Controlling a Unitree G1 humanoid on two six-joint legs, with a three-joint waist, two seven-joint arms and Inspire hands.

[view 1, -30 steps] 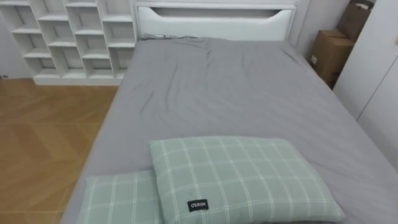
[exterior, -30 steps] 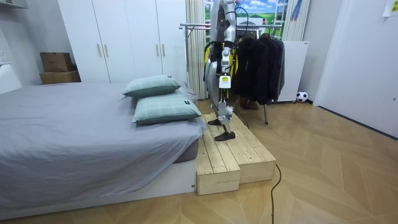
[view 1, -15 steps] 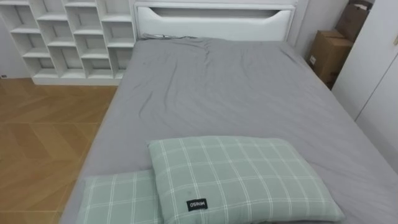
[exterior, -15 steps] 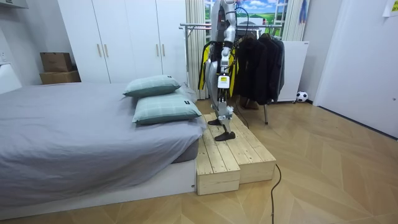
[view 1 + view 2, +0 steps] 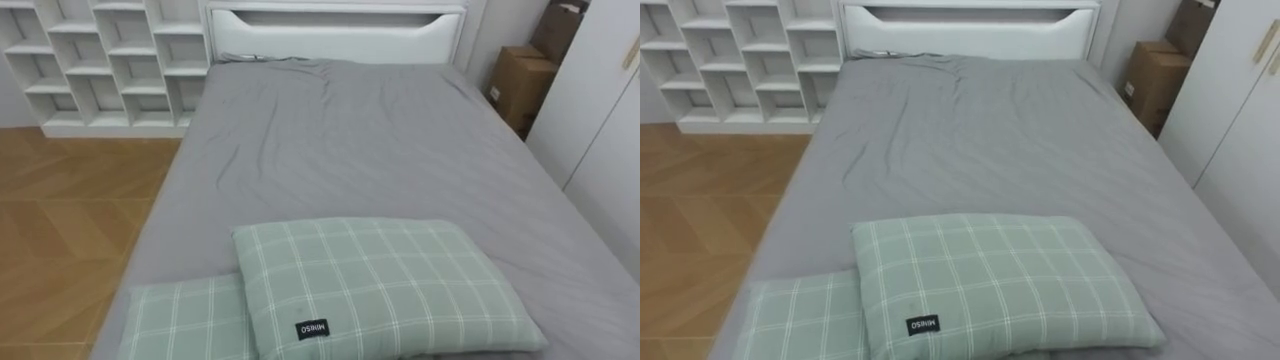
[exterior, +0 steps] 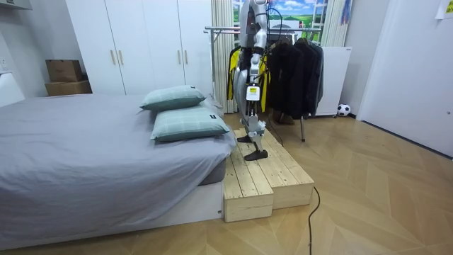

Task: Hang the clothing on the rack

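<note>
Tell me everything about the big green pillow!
The big pillow is pale green with a white check pattern and looks soft, like cloth. A small black label sits near its front edge. It lies flat on the grey bed sheet, and its left edge overlaps a second matching pillow.

Bright, even daylight, soft faint shadows

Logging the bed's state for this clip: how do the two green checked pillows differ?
The upper pillow lies on the lower pillow, hiding its right part. The upper pillow shows almost whole, with a dark label at its near edge; the lower pillow runs out of the eye views' bottom edge. Both are pale green with white checks.
</note>
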